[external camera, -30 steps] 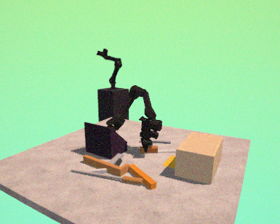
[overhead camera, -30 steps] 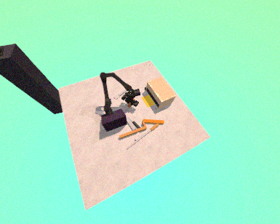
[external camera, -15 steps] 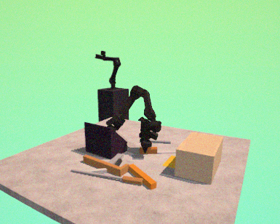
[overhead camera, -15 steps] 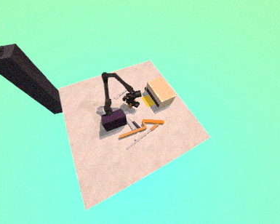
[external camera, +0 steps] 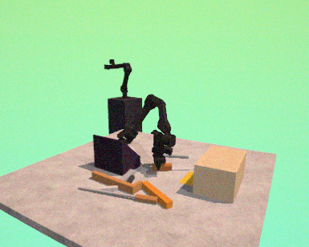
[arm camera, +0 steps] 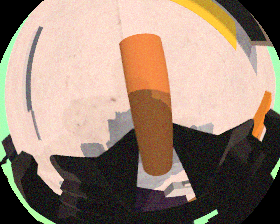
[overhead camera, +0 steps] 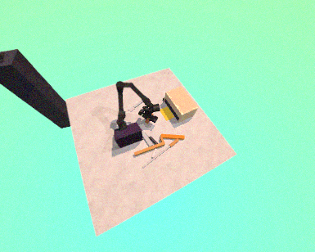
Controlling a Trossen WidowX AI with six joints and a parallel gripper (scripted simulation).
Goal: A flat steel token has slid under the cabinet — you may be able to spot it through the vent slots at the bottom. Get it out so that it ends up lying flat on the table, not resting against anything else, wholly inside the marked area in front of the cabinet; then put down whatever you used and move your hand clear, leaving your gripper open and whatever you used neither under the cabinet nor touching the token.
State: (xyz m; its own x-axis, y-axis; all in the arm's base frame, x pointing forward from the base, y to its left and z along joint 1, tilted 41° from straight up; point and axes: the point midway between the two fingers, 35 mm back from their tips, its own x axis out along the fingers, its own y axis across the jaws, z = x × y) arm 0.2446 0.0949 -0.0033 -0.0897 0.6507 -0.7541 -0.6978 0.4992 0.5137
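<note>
"What has the gripper [overhead camera: 148, 119] [external camera: 160, 163] [arm camera: 152, 129] got?"

"An orange handle [external camera: 164, 167] [arm camera: 146, 62]. The fingers are closed on it, low over the table [overhead camera: 112, 192] [external camera: 50, 208] [arm camera: 81, 75]. From across the room I see a thin rod [external camera: 183, 170] running from the handle toward the cabinet [overhead camera: 182, 101] [external camera: 218, 172]."

"And just beyond?"

"On one side, a slim grey bar [overhead camera: 137, 106] [external camera: 180, 156] [arm camera: 29, 75] lies on the table, apart from the handle. On the other there's a crooked orange piece [overhead camera: 149, 149] [external camera: 110, 179], and by it a second orange handle [overhead camera: 174, 142] [external camera: 146, 199] with its own thin shaft [overhead camera: 157, 156] [external camera: 106, 193]. The dark purple block [overhead camera: 128, 136] [external camera: 110, 156] sits near the foot of the arm."

"What about the marked area?"

"That yellow patch [overhead camera: 167, 114] [external camera: 186, 178] [arm camera: 211, 17] lies right in front of the cabinet, and the gripper is short of it."

"And the steel token?"

"I can't make it out from here. The slots are too dark and small to read, so I can't fairly say where it lies under there."

"Anything farther off?"

"A tall dark pedestal [overhead camera: 30, 82] [external camera: 124, 114], with another arm [external camera: 126, 76] on top."
</note>
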